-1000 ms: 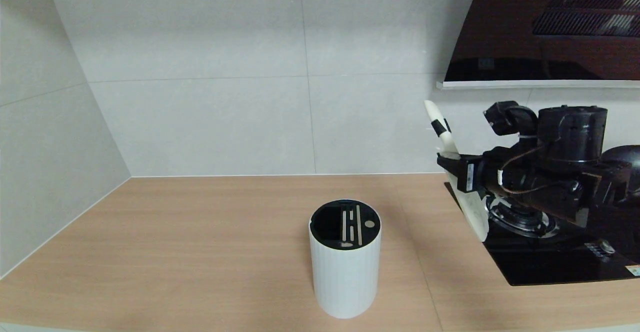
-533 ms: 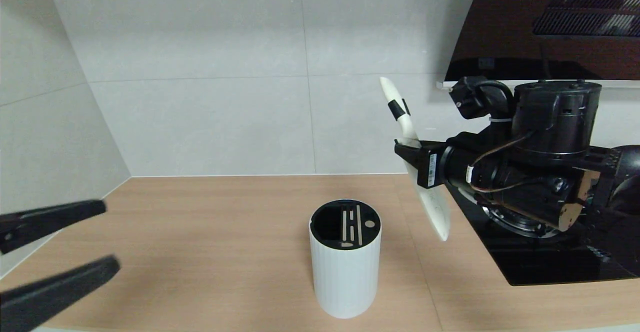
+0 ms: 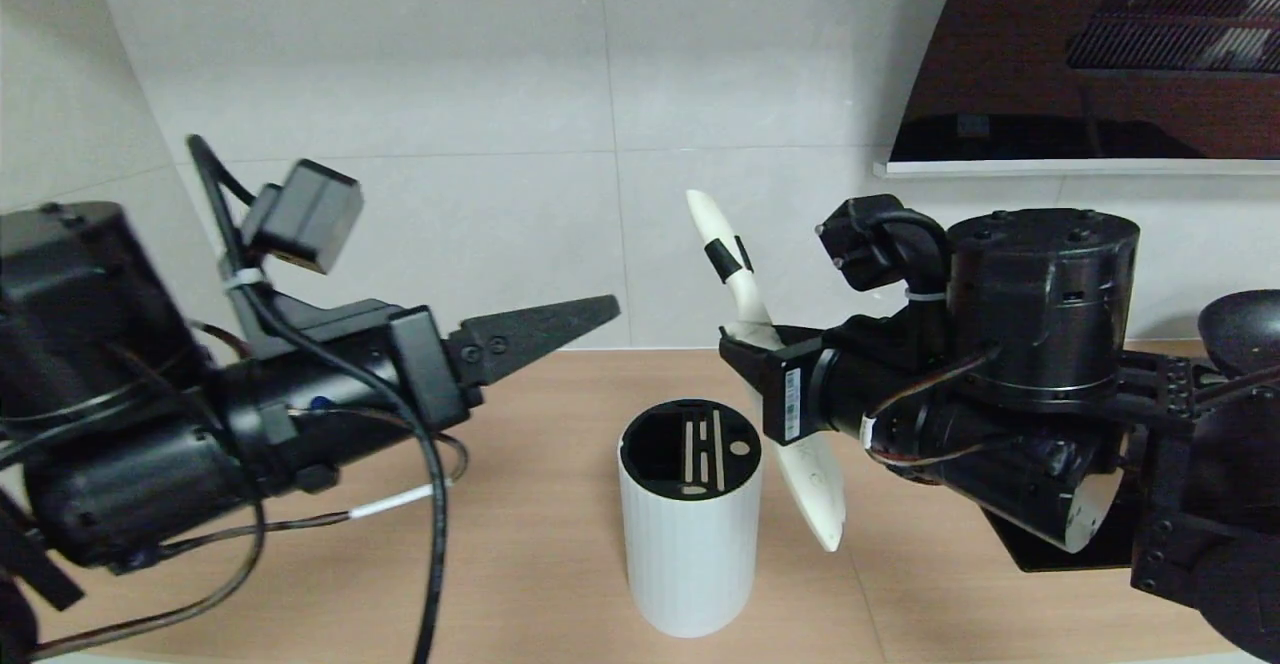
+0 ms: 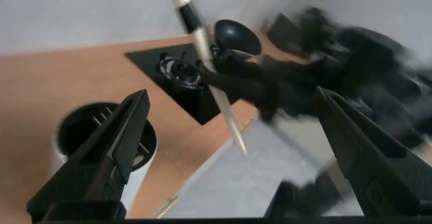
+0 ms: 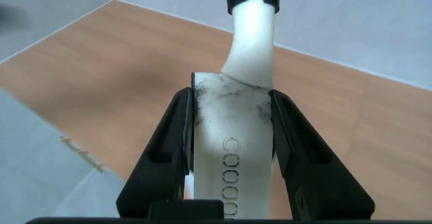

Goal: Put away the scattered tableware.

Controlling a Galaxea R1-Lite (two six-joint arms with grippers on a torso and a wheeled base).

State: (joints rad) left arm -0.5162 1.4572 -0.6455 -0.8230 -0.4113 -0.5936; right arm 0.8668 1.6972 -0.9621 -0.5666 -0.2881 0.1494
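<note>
The knife (image 3: 815, 492) hangs tilted in the air, blade down and handle up toward the wall. It is just right of the holder (image 3: 688, 544), and the right claw (image 3: 748, 352) is clenched on its middle. The holder, white with a slotted black top, stands upright on the desk (image 3: 540, 554), with the hob (image 4: 177, 69) farther right. The left claw (image 4: 231, 97) hovers above the desk left of the holder, fingers spread wide and grasping nothing.
</note>
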